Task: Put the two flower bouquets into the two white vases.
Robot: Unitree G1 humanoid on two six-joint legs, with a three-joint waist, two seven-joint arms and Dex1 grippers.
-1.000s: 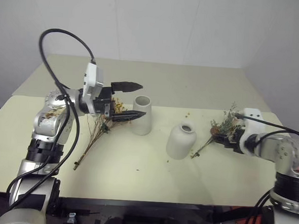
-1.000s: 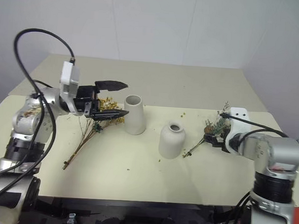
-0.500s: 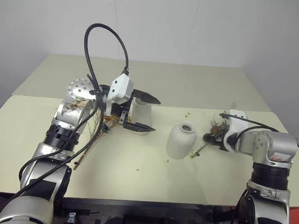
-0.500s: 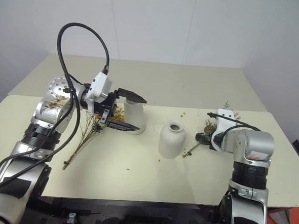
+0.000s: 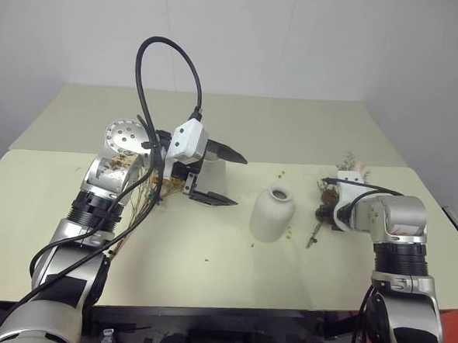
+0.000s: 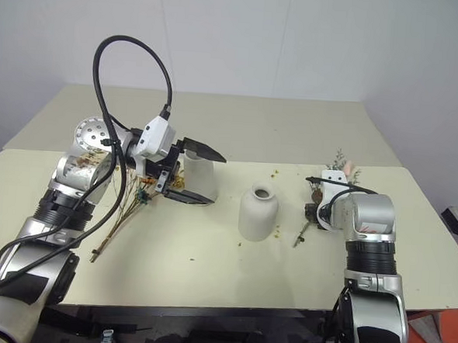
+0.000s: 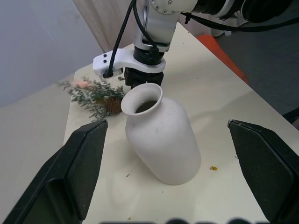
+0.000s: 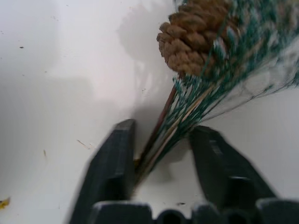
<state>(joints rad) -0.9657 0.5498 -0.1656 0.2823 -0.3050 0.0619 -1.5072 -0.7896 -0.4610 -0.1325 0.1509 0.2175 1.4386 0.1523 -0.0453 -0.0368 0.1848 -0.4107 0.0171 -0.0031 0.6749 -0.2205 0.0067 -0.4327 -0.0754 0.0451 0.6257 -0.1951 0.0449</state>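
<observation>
The grey-green bouquet (image 5: 335, 195) with its pinecone (image 8: 194, 32) lies on the table at the right. My right gripper (image 8: 163, 161) is down over its stems, one finger (image 8: 112, 172) on each side; the jaws are partly drawn in and a gap shows beside the stems. The squat white vase (image 5: 271, 214) stands upright in the middle. Just left of it my left gripper (image 5: 240, 181) hangs open and empty, in front of the tall white vase (image 6: 200, 174), which it partly hides. The yellow-orange bouquet (image 5: 137, 205) lies flat at the left, behind my left arm.
Two cream tables (image 5: 207, 271) stand pushed together, a seam running across behind the vases. Small yellow crumbs (image 5: 279, 172) are scattered near the squat vase. A black cable (image 5: 170, 51) loops high above my left arm. A white wall closes the back.
My left gripper has swung right, in front of the tall vase. My right gripper has sunk onto the grey-green bouquet's stems and its fingers have drawn in. The camera has shifted slightly.
</observation>
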